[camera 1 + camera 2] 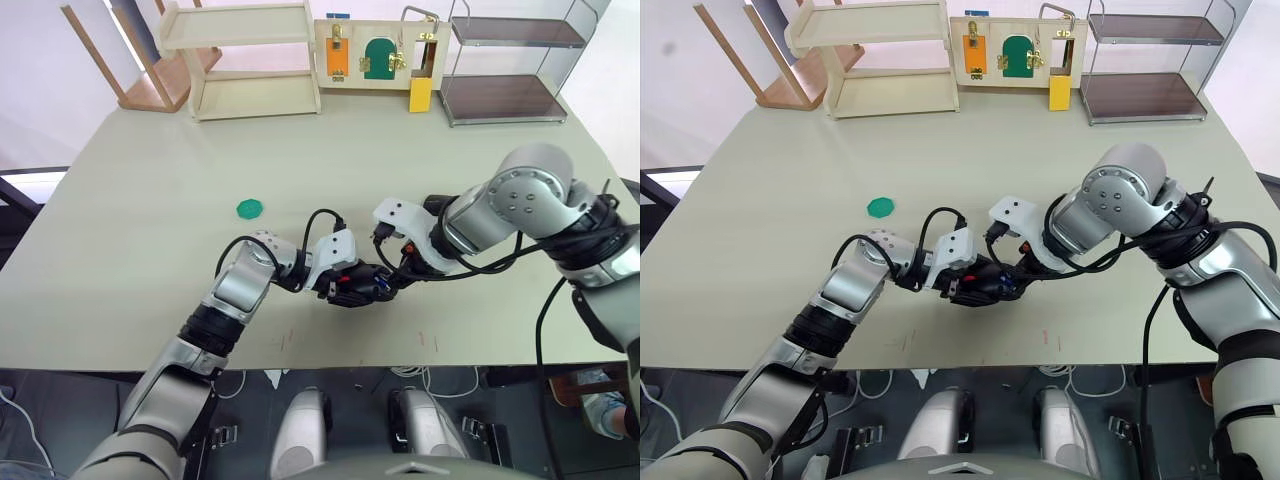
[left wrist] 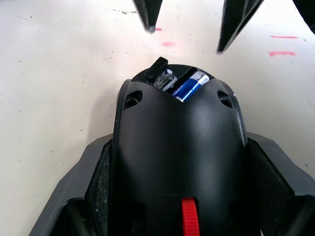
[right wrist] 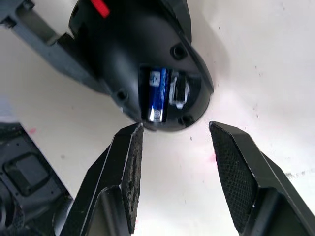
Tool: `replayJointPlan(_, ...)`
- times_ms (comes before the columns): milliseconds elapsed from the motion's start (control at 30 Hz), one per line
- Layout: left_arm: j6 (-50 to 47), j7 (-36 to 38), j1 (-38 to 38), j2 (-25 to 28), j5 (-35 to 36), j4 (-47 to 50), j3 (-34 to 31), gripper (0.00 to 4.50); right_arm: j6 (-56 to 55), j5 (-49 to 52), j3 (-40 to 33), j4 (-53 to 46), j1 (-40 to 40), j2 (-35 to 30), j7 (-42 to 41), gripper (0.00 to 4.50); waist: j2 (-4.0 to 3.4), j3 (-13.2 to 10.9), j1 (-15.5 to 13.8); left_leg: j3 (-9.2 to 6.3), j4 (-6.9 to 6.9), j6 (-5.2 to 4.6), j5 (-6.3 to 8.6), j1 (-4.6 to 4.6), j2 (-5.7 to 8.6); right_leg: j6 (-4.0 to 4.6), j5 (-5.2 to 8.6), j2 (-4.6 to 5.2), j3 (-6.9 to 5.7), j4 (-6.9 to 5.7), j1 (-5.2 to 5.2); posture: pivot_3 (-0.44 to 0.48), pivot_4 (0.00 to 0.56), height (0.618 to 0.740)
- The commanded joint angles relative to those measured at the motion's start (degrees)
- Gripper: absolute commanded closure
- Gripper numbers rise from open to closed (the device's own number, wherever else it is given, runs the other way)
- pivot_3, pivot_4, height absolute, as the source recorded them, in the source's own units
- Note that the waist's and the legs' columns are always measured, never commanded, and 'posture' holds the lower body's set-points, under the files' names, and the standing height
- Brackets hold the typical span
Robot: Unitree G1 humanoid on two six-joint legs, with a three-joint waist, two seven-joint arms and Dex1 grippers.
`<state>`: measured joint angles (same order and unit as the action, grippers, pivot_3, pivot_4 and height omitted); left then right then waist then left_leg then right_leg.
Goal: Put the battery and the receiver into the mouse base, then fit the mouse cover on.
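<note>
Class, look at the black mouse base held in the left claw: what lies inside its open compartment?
Inside the mouse base lies the blue battery, with a small silvery-and-black part, likely the receiver, beside it. The battery's underside and the compartment floor are hidden.

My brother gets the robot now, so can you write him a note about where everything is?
Left gripper: shut on the mouse base, holding it on the table.
Right gripper: open, empty, fingers just off the base's end.
Battery: seated in its slot. Receiver: in the slot beside it.
Done: both parts are in.
Left: find the mouse cover and fit it on.
</note>
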<state>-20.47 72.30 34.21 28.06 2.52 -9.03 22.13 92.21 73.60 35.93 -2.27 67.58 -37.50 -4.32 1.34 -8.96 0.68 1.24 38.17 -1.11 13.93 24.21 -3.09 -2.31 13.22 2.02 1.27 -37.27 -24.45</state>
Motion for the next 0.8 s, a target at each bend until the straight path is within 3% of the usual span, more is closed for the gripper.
replayJointPlan(33,-2.3,0.3,-2.7,0.3,-1.7,-2.9,3.5,1.49,0.3,-0.4,-3.9,-4.1,-1.7,-2.1,-1.5,2.27,0.0,0.0,0.0,-0.01,0.0,0.0,0.0,0.01,0.0,0.0,0.0,0.0,-0.01,0.01,0.0,0.0,0.15,0.74)
replayJointPlan(233,-2.1,0.3,-2.4,0.7,-1.8,-3.5,3.1,1.49,-6.4,-5.2,-13.1,-14.5,-14.7,-3.9,-2.9,2.27,0.01,0.0,-0.1,-0.04,0.0,0.0,0.0,0.09,-0.01,0.0,-0.01,0.0,-0.07,0.13,0.0,0.0,0.15,0.74)
replayJointPlan(400,-1.9,0.7,-2.3,1.3,-1.8,-3.6,3.1,1.49,-20.0,-12.3,-19.7,-22.0,-25.7,-7.4,-12.5,4.3,-0.04,0.0,-0.1,-0.01,0.05,0.0,0.0,0.44,0.02,-0.06,-0.03,-0.02,-0.35,0.27,-0.13,0.0,0.15,0.74)
replayJointPlan(433,-1.9,0.8,-2.3,1.4,-1.8,-3.6,3.1,1.49,-22.7,-14.3,-20.2,-22.9,-27.4,-7.6,-14.6,4.47,-0.04,0.0,-0.1,0.01,0.05,0.0,0.0,0.44,0.02,-0.07,-0.04,-0.04,-0.33,0.27,-0.13,0.0,0.15,0.74)
replayJointPlan(800,-1.8,1.2,-2.0,2.0,-1.7,-3.7,3.2,1.49,-42.2,-30.5,-20.3,-22.6,-38.4,-5.3,-28.2,4.47,-0.06,0.0,0.0,0.03,0.1,0.0,0.0,0.38,-0.01,-0.18,0.01,-0.15,-0.29,0.23,-0.12,0.0,0.15,0.74)
